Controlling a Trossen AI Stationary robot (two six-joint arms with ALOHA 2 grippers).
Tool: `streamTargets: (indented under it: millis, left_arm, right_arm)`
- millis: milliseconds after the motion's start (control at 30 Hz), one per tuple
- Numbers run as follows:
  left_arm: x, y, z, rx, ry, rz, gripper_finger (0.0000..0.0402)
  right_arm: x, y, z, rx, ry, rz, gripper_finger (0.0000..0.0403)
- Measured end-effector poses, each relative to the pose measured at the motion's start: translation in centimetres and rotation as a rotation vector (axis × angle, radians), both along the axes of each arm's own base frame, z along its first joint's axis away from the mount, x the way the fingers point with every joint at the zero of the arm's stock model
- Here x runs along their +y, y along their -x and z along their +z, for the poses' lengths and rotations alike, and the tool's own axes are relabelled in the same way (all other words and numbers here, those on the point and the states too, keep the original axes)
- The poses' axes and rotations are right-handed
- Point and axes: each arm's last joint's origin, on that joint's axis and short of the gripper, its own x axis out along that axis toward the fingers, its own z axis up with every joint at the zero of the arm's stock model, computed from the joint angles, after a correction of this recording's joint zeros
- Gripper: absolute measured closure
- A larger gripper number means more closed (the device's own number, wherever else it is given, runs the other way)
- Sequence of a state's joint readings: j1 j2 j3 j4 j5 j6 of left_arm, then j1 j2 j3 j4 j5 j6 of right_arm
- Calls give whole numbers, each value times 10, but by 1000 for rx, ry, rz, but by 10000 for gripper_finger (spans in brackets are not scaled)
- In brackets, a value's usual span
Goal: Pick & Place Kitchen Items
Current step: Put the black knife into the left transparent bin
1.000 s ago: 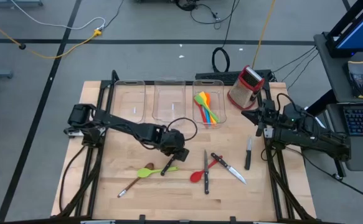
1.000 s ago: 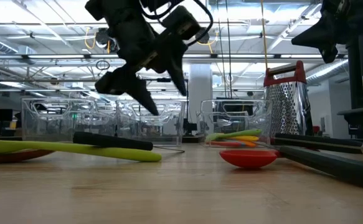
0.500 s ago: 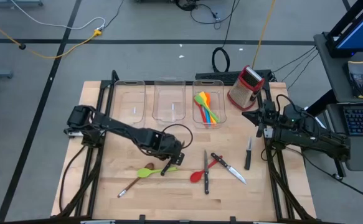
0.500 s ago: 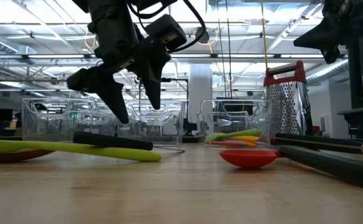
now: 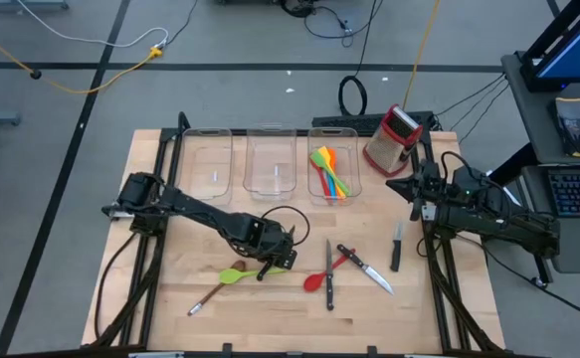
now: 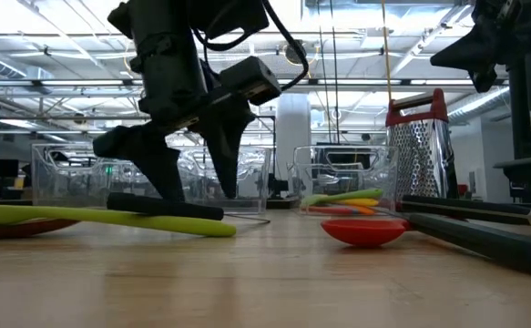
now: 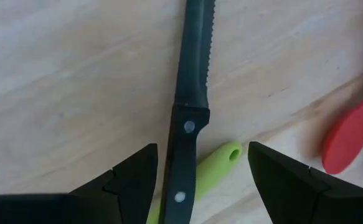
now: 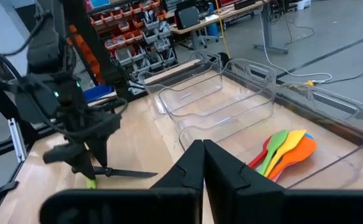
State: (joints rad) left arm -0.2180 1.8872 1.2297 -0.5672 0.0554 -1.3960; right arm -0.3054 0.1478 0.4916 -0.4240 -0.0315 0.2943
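Fingers of the left gripper [image 7: 200,180] stand spread apart, one to each side of a black-handled knife [image 7: 190,106], grasping nothing. In the left wrist view the riveted handle runs up the gap between the two dark fingers and the serrated blade reaches on beyond the fingertips. Under the handle, crossing it, lies the green spatula [image 7: 209,168], its rounded handle end showing between the fingers. Out past one fingertip lies part of a red spoon [image 7: 349,134].

From table height, the left gripper [image 6: 188,178] hangs low over the knife handle [image 6: 165,206], its fingertips down at the handle on either side; whether they touch it I cannot tell. The handle rests on the green spatula [image 6: 101,219].

Seen from above, the left gripper [image 5: 270,261] is near the table's middle. Just beyond it lie the red spoon [image 5: 319,278] and two more knives [image 5: 329,273] [image 5: 367,268]; a brown-handled utensil [image 5: 215,288] lies on the other side. A fourth knife [image 5: 396,245] lies farther off towards the right arm.

Clear bins [image 5: 270,159] stand well away at the table's far edge, one holding coloured spatulas [image 5: 329,171]. A box grater [image 5: 391,137] stands beside that bin.

The right gripper [image 8: 203,165] is clenched on nothing, held above the table's right edge.
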Motion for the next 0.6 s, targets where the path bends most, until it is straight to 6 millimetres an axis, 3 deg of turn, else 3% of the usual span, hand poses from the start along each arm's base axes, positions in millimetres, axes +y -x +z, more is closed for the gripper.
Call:
streamTargets:
  millis: [167,600]
  left_arm:
    - [-1,-4,-17,42,16,-7,147]
    - [0,-4,-25,77,12,-2,149]
  right_arm:
    - [0,1,1,-13,3,0,403]
    - [0,2,1,-17,1,-1,403]
